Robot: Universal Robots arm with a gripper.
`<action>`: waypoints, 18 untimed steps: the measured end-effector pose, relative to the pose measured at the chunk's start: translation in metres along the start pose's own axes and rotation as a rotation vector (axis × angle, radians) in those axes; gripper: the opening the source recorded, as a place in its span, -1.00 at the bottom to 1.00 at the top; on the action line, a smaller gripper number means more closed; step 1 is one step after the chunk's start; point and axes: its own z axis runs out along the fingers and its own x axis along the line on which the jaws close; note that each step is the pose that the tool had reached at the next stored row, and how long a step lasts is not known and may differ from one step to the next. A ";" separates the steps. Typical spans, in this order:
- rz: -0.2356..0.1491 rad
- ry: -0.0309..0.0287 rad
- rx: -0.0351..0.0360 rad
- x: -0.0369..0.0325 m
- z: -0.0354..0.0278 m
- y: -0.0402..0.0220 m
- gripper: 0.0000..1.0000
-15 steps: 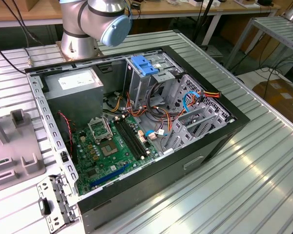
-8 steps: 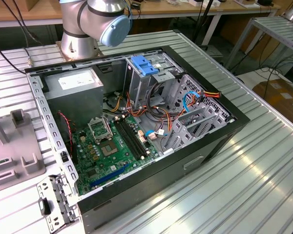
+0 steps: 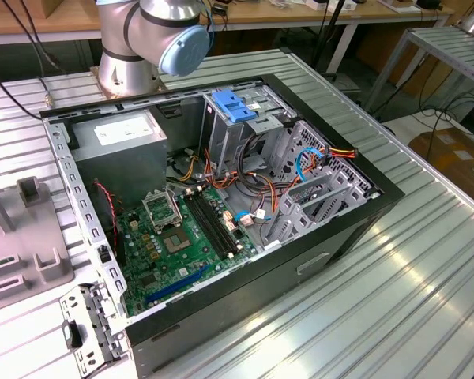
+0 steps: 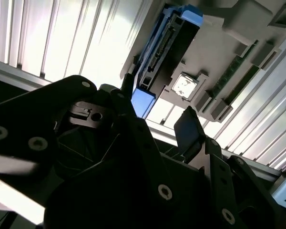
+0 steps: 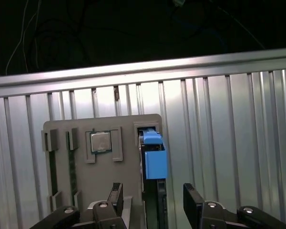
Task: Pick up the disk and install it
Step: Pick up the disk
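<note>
The disk (image 5: 155, 162) stands on edge in a slot of a grey holder (image 5: 109, 179) that lies on the ribbed metal table (image 5: 219, 143). In the first wrist view its blue rail faces the camera, with the dark edge of the drive running down between the fingers (image 5: 193, 202). The gripper (image 5: 155, 202) is spread wide, one finger on each side of the disk, with a gap showing between each finger and the drive, so it grasps nothing. The same view shows a square silver chip (image 5: 101, 141) seated in a pocket of the holder just beside the disk. The second wrist view looks from a low slant: here the disk (image 4: 169, 47) shows its dark flat side and connector edge, with blue rail ends at both ends. The gripper (image 4: 157, 109) sits near its lower end, and the chip (image 4: 183, 86) lies close by. The exterior view takes in the wider bench: the arm (image 3: 142, 39) is mounted at the far side, behind an open computer case (image 3: 324, 237). Inside the case are a green circuit board (image 3: 174, 245), a grey metal box (image 3: 118, 146) with a white sticker, and a light-blue plastic clip (image 3: 233, 106) on the drive cage. The grey holder (image 3: 47, 268) sits at the exterior view's left, beside the case.
</note>
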 end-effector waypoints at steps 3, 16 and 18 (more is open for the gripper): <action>-0.024 -0.0005 0.0005 0.0001 0.0045 0.0019 0.23; -0.070 -0.0005 0.0013 -0.0003 0.0283 0.0023 0.23; -0.071 -0.0005 0.0013 -0.0003 0.0313 0.0027 0.23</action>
